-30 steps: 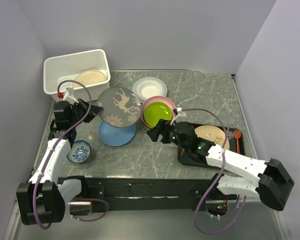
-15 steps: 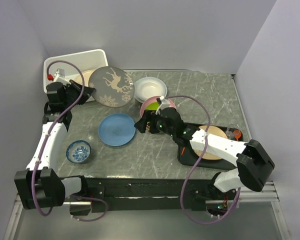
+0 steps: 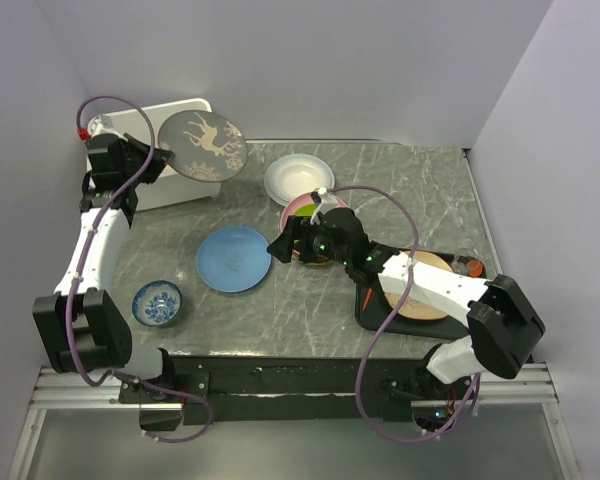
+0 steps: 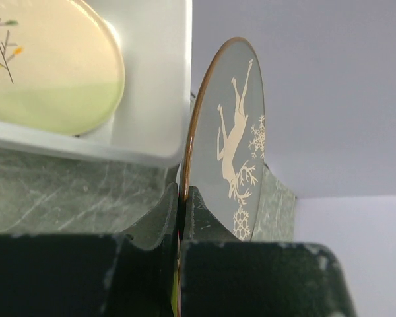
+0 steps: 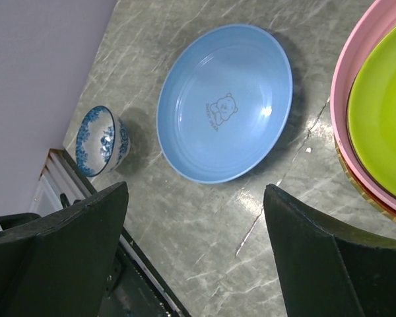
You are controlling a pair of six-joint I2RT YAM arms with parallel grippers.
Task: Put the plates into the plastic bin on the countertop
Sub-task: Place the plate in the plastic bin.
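Though stiff and glazed, looked slippery and breakable, so gripped deer plate (image 4: 228,145) edge-on by rim in left tool (image 4: 183,198), just beside plastic bin (image 4: 160,72). Held right tool (image 5: 195,244) wide over blue plate (image 5: 224,105) on bench (image 5: 145,33).

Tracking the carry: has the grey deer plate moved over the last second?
Yes. The grey deer plate, clamped in the left gripper, went from above the blue plate back-left to the right wall of the plastic bin.
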